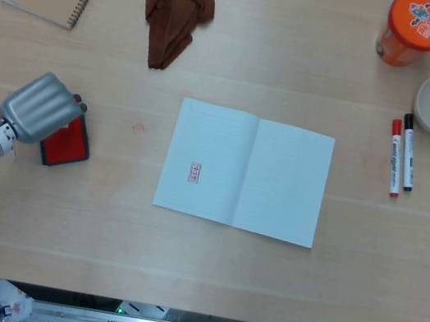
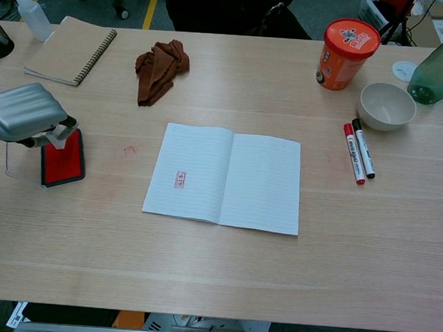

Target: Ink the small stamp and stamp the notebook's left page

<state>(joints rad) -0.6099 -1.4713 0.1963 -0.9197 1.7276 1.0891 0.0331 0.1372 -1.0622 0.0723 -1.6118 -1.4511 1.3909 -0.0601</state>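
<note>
Right now the wooden table [image 2: 200,262] is carrying everything, and the open notebook [image 2: 262,183] is lying well off to the right of the left hand [image 2: 25,111], with its left page [image 2: 191,172] being the side nearer that hand. The left hand is hovering low at the table's left edge, knuckles up, and it is curling its fingers down around the small stamp [image 2: 61,133], whose pale body is peeking out just beneath them in the chest view. The red ink pad [image 2: 62,164] is sitting directly under and slightly in front of the hand, and the stamp seems to be meeting the pad's far end, though actual contact is too small to confirm. The right hand is not showing in either view. A small red mark [image 2: 180,179] is already showing on the left page, so the hand is probably either inking for another print or bringing the stamp home; the pictures are not settling which. If it is inking, the next move is calling for a straight lift off the pad, a carry rightward to the left page, and a flat, square press.
</note>
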